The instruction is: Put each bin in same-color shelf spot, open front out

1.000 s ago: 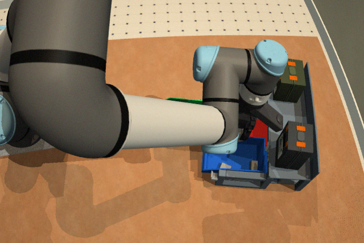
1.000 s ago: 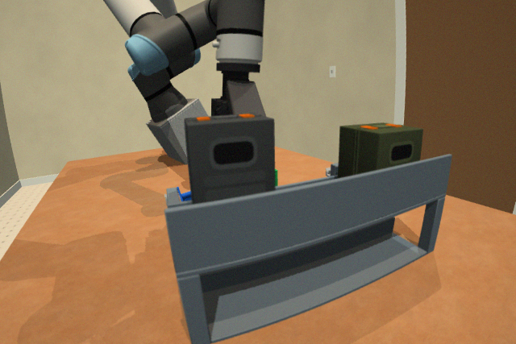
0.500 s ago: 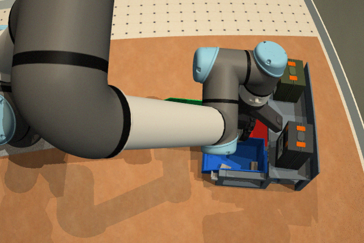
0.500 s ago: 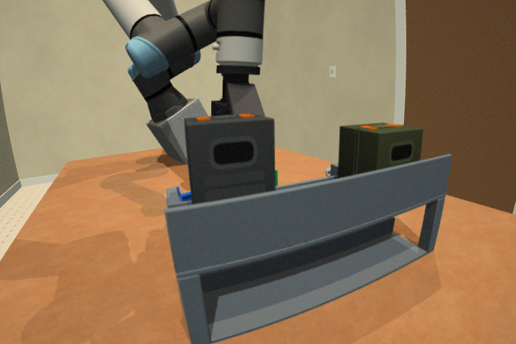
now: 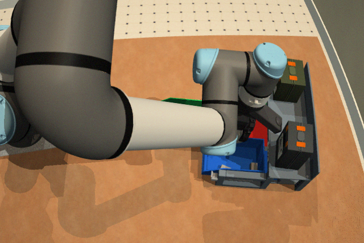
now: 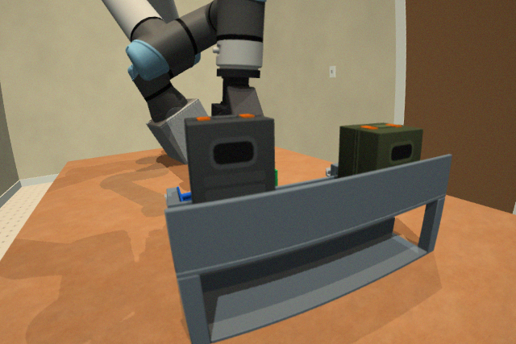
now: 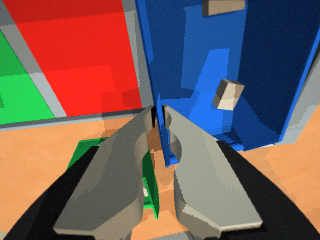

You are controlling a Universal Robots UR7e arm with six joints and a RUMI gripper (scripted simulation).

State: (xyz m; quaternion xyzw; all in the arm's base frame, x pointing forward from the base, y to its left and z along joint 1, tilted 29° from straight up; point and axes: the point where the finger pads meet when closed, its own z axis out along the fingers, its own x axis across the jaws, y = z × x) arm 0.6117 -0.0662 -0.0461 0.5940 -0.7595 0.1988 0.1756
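Claw (image 7: 158,116) clenched on blue bin (image 5: 249,152) side wall at shelf (image 6: 291,215) mouth; green bin (image 7: 150,192) beneath, on desk (image 5: 147,205).

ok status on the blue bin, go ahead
Gripper shut on blue plastic bin's thin side wall. Bin at shelf's front, parts inside. Red mark bare beside it. Green bin below fingers.

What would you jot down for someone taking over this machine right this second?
Gripper: shut on the blue bin, pinching its thin side wall.
Blue bin: at the shelf, parts inside; how far in is unclear.
Green bin: on the table, below the gripper.
Red mark and green mark: bare.
No red bin in view.
Left: seat blue, then shelve green.
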